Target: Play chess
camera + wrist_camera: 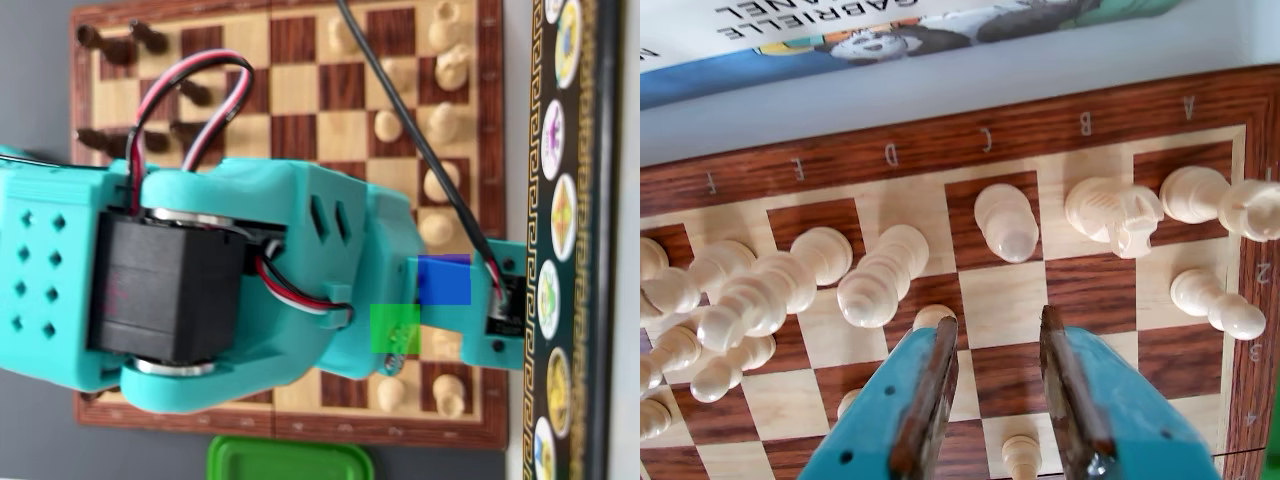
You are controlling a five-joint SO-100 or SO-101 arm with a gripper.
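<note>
Claw point(997, 320) open, poised above chessboard point(1010, 300)

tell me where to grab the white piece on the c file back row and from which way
Take the white piece around its narrow upper stem, under the rounded head, coming straight down from above. It stands upright and alone on its dark square, with open squares toward the open gripper, while the knight is one file over, so the fingers should likely close along the file, not across.

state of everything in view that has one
gripper: open, empty, above the board
bishop on the C file: upright
knight on the B file: upright
rook on the A file: upright
dark pieces: upright
green lid: flat, beside the board
</note>
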